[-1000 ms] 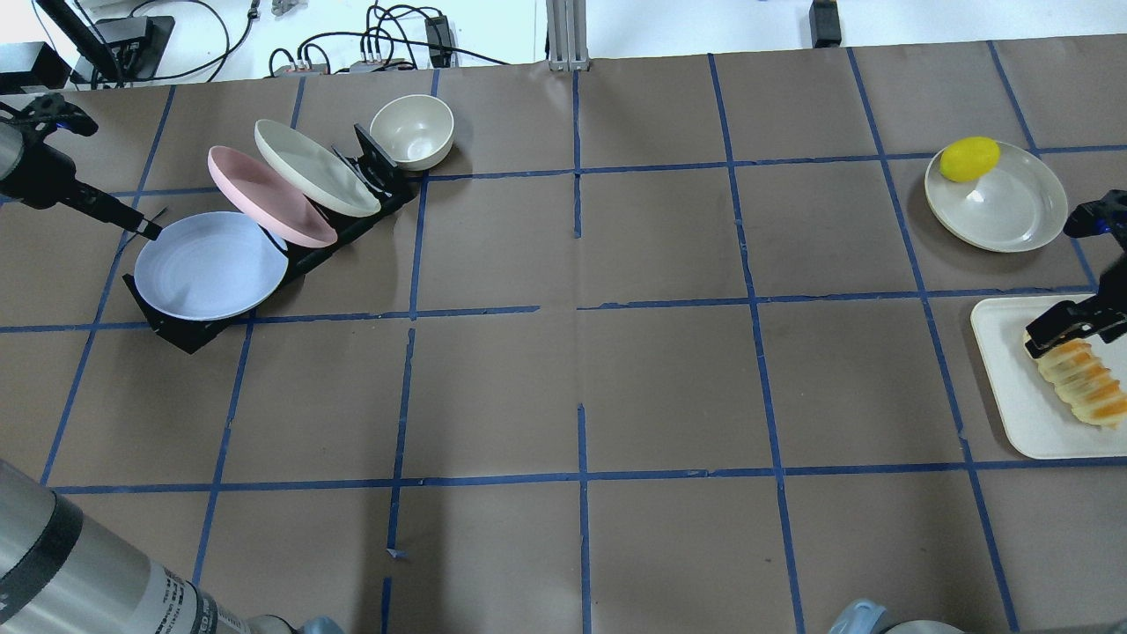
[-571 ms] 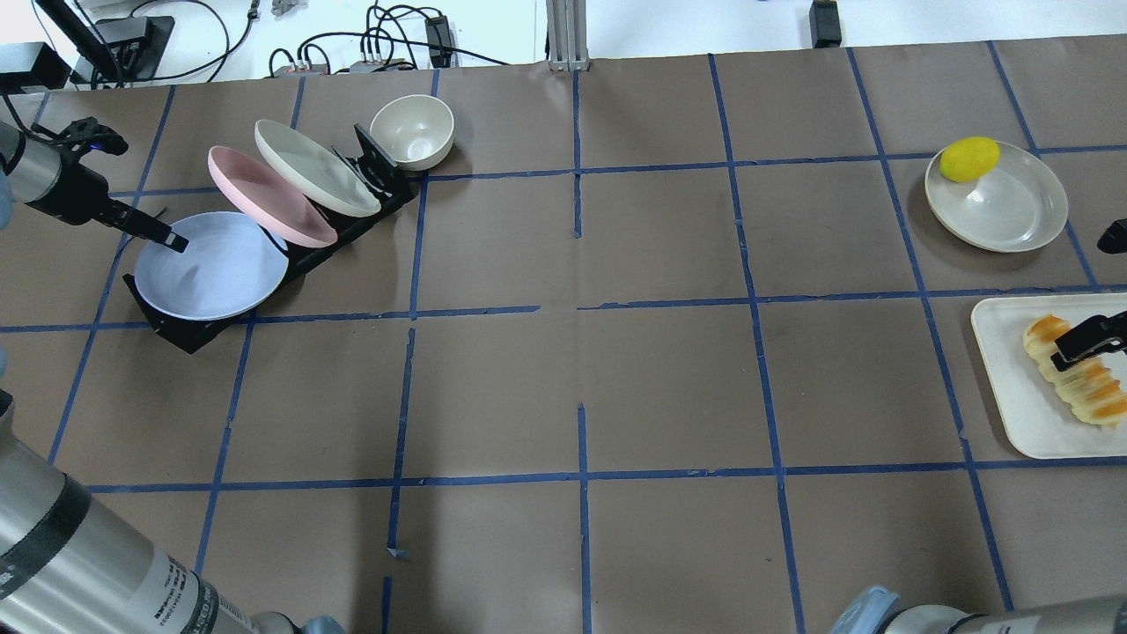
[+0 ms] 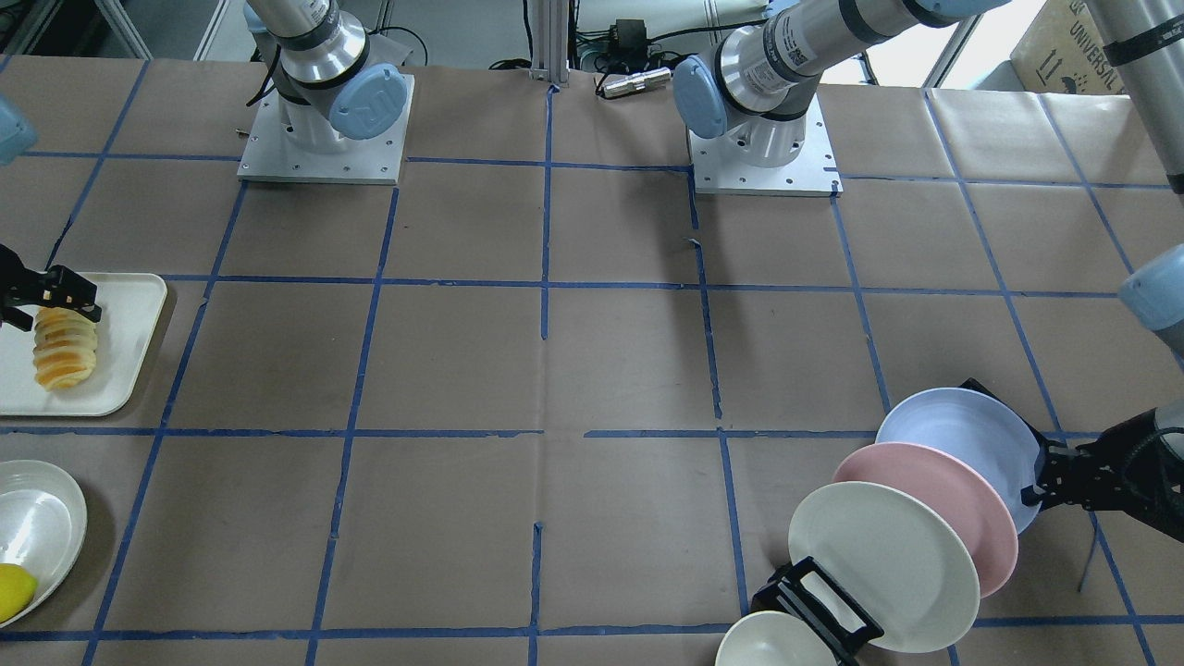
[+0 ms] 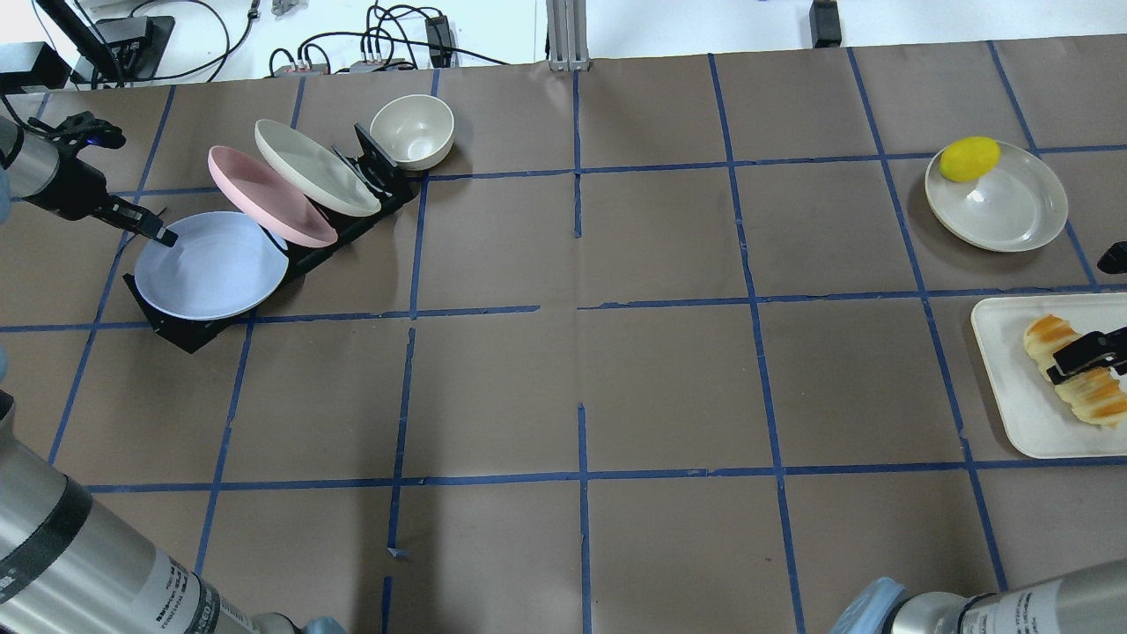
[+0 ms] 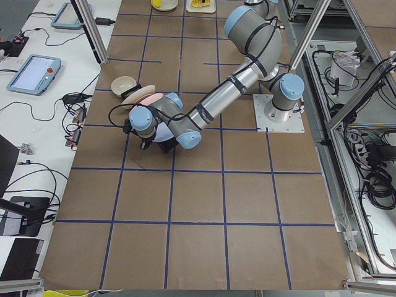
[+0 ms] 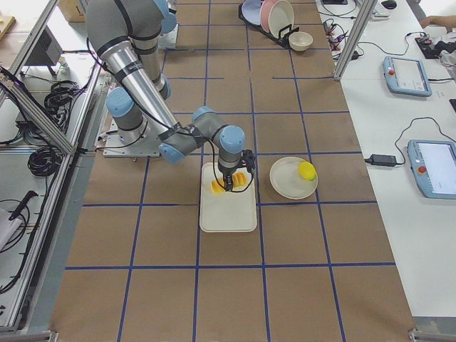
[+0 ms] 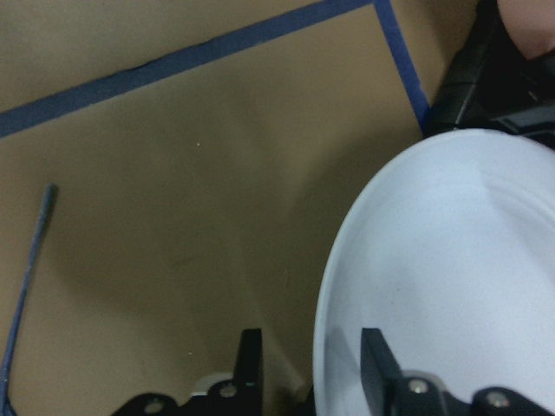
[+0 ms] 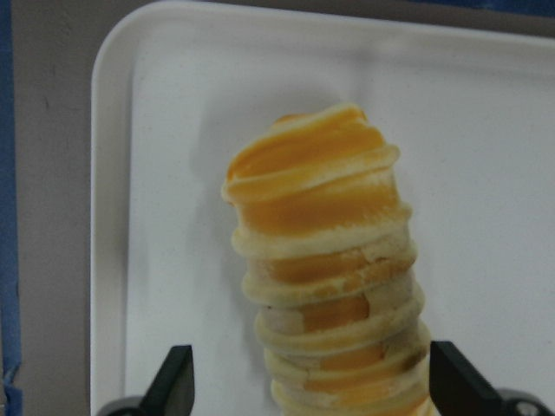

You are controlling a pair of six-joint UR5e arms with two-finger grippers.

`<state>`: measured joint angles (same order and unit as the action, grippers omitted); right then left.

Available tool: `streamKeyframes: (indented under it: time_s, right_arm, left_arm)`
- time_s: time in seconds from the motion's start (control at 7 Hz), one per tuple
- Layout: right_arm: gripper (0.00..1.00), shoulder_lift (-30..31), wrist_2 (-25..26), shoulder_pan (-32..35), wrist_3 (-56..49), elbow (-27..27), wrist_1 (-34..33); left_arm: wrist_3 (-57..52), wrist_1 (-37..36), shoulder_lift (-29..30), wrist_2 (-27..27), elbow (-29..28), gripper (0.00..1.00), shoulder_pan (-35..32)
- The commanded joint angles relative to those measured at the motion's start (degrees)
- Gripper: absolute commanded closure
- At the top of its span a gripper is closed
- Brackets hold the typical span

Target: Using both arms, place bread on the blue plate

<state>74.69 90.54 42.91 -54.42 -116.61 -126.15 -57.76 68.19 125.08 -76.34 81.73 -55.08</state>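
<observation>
The bread (image 8: 321, 286) lies on a white tray (image 4: 1012, 396) at the table's right edge; it also shows in the overhead view (image 4: 1045, 332) and the front view (image 3: 63, 351). My right gripper (image 8: 316, 381) is open, its fingers (image 8: 178, 381) on either side of the loaf, low over it (image 4: 1087, 352). The blue plate (image 4: 211, 269) leans in the front slot of a black rack (image 4: 176, 333). My left gripper (image 7: 312, 368) is closing, one finger outside the plate's rim (image 7: 323, 329) and one over its face (image 4: 158, 233).
A pink plate (image 4: 264, 198) and a cream plate (image 4: 313, 167) lean in the same rack, with a cream bowl (image 4: 412, 130) behind it. A yellow lemon (image 4: 968, 158) sits on a cream plate (image 4: 1008, 216) beyond the tray.
My left gripper came down over the blue plate's rim. My right gripper moved from the bread's far end along the loaf toward its middle and lower.
</observation>
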Motion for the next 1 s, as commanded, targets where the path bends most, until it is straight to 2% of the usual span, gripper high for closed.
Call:
streamKeyframes:
  time_s: [0.0, 0.14, 0.29, 0.43, 0.57, 0.71, 0.86]
  right_arm:
    - [0.08, -2.17, -0.01, -0.02, -0.07, 0.24, -0.49]
    - [0.09, -2.79, -0.01, -0.02, -0.42, 0.15, -1.89]
    - [0.34, -2.80, -0.01, -0.02, -0.51, 0.07, -1.82]
    - [0.90, -2.71, 0.16, -0.02, -0.08, -0.20, -1.81]
    - [0.97, -2.36, 0.07, -0.02, -0.25, 0.15, -1.47]
    - [0.97, -1.93, 0.07, 0.16, 0.01, 0.24, -1.11]
    - [0.97, -1.22, 0.25, 0.59, 0.45, 0.68, -0.94]
  left_arm:
    - [0.46, 1.50, -3.33, -2.40, -0.34, 0.98, -0.20]
    - [0.72, 3.16, -4.92, -2.58, -0.34, 0.98, -0.29]
    - [0.81, 3.62, -5.71, -2.67, -0.34, 0.99, -0.29]
    - [1.33, 6.75, -8.07, -3.54, -0.34, 0.99, -0.29]
    - [4.47, 10.61, -11.84, -4.34, -0.17, 0.99, -0.38]
    - [6.76, 14.65, -15.79, -4.69, -0.16, 0.99, -1.86]
    - [10.35, 17.22, -19.31, -7.39, -0.25, 0.99, -4.31]
